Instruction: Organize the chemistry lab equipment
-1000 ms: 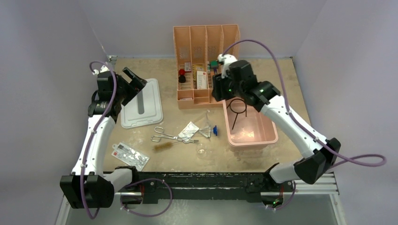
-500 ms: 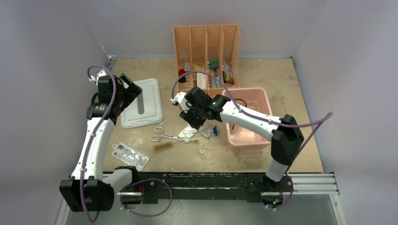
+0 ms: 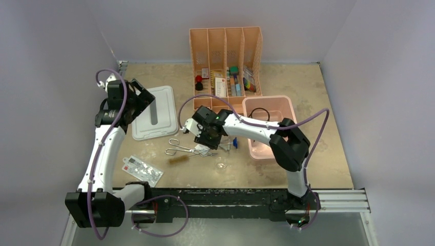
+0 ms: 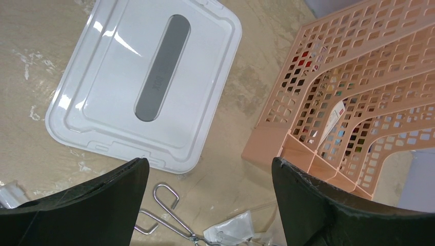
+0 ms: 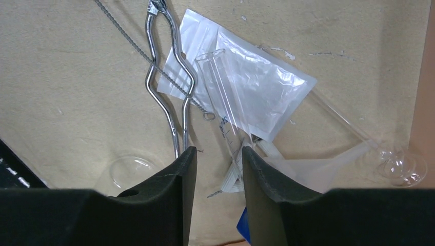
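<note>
Loose lab items lie in a pile at the table's middle. Steel tongs (image 3: 181,149) (image 5: 166,87) point toward a clear packet (image 5: 254,84), with a brown bristle brush (image 3: 177,160) in front. A clear tube (image 5: 225,120) with a blue cap (image 3: 234,142) and a white triangle (image 5: 233,177) lie under my right gripper (image 3: 205,137) (image 5: 215,156). It hovers low over them, jaws partly apart and open, with nothing between them. The black wire ring (image 3: 260,114) lies in the pink bin (image 3: 287,110). My left gripper (image 3: 144,97) (image 4: 210,169) hangs wide open above the table beside the white lid (image 3: 154,114).
The peach divided organizer (image 3: 225,38) stands at the back with small colourful items. A flat red-and-white packet (image 3: 142,170) lies at the front left. A small clear dish (image 3: 220,165) (image 5: 128,171) sits in front of the pile, and clear glassware (image 5: 405,166) lies by the bin.
My right arm swung from over the pink bin down and left to the pile, its jaws narrowing. The wire ring stays in the bin. My left gripper shifted slightly left.
</note>
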You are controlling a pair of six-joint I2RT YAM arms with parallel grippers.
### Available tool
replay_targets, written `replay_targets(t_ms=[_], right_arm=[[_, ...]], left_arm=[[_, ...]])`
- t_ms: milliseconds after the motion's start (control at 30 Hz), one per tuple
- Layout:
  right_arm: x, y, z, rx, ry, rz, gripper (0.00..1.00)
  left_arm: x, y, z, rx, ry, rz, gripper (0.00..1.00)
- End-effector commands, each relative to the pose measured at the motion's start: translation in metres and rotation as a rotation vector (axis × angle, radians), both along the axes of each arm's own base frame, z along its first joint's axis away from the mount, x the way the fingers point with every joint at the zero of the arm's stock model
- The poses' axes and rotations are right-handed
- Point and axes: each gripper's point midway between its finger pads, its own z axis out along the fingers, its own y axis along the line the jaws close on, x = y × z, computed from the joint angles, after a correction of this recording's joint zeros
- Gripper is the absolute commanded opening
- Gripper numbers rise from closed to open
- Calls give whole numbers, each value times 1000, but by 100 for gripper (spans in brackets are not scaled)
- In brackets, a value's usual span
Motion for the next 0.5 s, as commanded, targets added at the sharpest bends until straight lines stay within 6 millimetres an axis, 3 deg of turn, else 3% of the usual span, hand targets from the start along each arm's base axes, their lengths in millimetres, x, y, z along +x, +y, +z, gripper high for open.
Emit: replay_targets(t_ms=[0,467], right_arm=[[15,17,12,25,-76,57,41],[13,12,-15,-60,-48,107,43]], left_arm=[[7,3,28,37,-66,-5,89],[10,5,34,48,-72,-2,89]])
